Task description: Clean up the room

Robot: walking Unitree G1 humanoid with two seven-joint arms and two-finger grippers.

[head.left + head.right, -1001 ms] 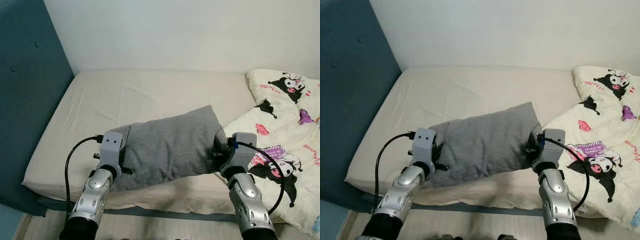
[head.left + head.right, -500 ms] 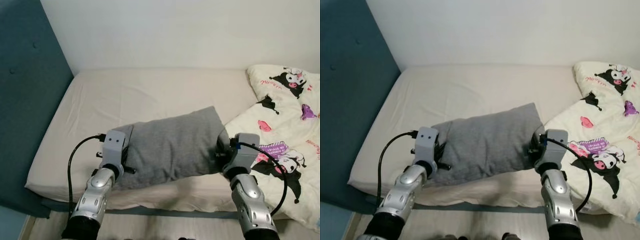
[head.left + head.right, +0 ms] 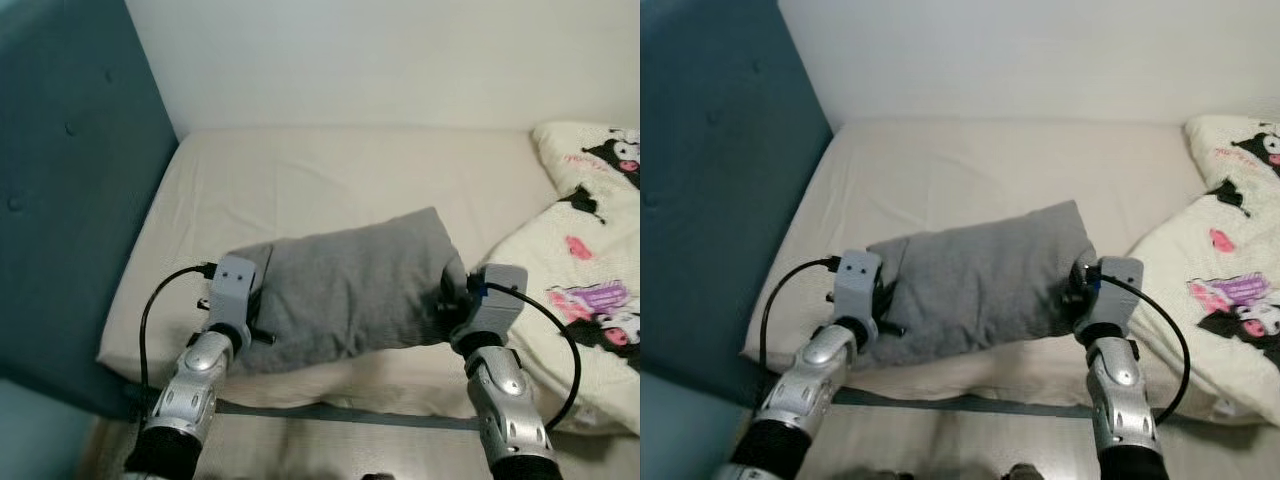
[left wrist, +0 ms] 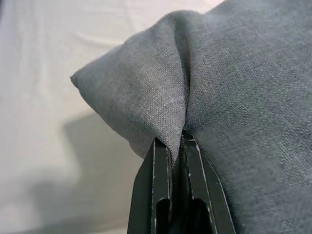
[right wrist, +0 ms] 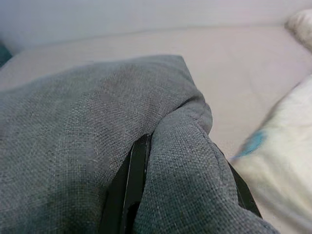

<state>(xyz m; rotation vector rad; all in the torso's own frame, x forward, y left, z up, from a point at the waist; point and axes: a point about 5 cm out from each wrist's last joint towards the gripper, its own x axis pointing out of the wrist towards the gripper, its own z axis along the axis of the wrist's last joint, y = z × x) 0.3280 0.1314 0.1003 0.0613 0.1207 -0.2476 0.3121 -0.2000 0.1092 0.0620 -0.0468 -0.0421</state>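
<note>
Since a second ago the camera has swung a bit, so more of the blue headboard [image 3: 70, 190] shows on the left and less of the cartoon blanket [image 3: 590, 260] shows on the right. Both arms still hold the gray pillow [image 3: 350, 290] the same way, and it has stayed between them.

The pillow is up off the bed [image 3: 330, 180], over its front part. It is tilted, with its right end a little higher than its left end. It casts a soft shadow on the cream sheet under it.

The left end effector [image 4: 176, 146] is clenched on the left end of the pillow. In the left wrist view, its two black fingers [image 4: 161, 165] squeeze a fold of gray cloth close to a corner. The right end effector [image 3: 1076, 290] is grasping the right end of the pillow. In the right wrist view, a black finger [image 5: 139, 165] shows tucked under a fold of gray cloth, and the cloth bulges over it.

The blanket is cream with black and pink cartoon pictures, and it lies bunched up on the right side of the bed, near the right arm. A black cable loops from each silver arm. The white wall [image 3: 380, 60] is behind the bed. A strip of floor shows at the bottom, below the bed's edge.
</note>
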